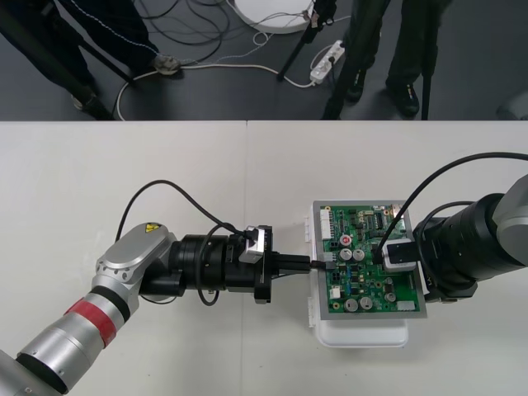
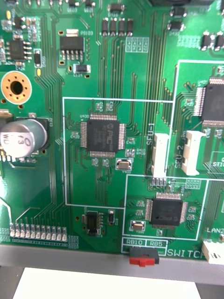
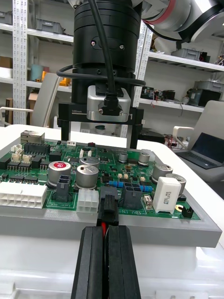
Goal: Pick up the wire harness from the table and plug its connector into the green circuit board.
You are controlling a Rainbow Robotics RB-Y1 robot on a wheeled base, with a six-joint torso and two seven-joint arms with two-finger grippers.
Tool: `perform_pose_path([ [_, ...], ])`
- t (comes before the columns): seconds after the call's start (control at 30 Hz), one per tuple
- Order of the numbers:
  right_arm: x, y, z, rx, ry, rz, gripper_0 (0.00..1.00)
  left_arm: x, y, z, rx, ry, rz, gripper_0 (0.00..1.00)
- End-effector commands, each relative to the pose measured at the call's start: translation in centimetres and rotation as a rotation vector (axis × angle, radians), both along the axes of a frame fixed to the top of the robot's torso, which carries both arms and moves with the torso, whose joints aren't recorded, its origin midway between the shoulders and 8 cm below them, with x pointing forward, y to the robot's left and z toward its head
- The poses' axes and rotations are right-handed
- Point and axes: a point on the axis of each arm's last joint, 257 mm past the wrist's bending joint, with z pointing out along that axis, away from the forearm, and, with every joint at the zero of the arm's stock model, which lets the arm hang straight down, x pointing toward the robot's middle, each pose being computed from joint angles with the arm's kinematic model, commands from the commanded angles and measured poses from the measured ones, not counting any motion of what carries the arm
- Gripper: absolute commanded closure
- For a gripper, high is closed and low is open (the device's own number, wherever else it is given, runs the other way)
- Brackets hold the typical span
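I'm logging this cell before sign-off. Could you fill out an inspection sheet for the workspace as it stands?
Surface: plain light table.
Job's things: green circuit board on its white base. The harness plug is at a connector on the board's edge nearest the left arm. Whether it is seated cannot be told.
Clutter: nothing seen.
Grippers: left gripper is shut just behind the plug, with a red wire between its fingers. The right gripper is open, just past the board's right edge.
Cables: a black cable loops along each arm.
Surroundings: dark floor past the table's far edge, with loose cables and a power strip.
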Motion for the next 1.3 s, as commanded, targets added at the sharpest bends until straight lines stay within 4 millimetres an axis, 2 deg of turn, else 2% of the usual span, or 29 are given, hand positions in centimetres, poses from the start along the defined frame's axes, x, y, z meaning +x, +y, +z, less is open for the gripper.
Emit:
perform_pose_path([
  [0.03,0.1,2.4,1.0,0.038,-0.007,0.04,0.0,-1.0,-2.6,1.0,-0.047,-0.036,-0.002,1.0],
  [0.37,0.0,2.5,1.0,0.043,-0.002,0.036,0.0,-1.6,-2.6,0.4,-0.045,-0.022,-0.003,1.0],
  [0.57,-0.1,2.6,1.0,0.045,-0.003,0.038,0.0,-2.3,-2.8,0.8,-0.057,-0.016,-0.016,1.0],
  [0.9,-0.1,2.6,1.0,0.044,-0.001,0.038,0.0,-2.4,-3.1,0.9,-0.059,-0.005,-0.018,1.0],
  [1.3,-0.1,2.7,1.0,0.044,-0.002,0.039,0.0,-2.2,-4.5,1.5,-0.078,0.002,-0.003,1.0],
])
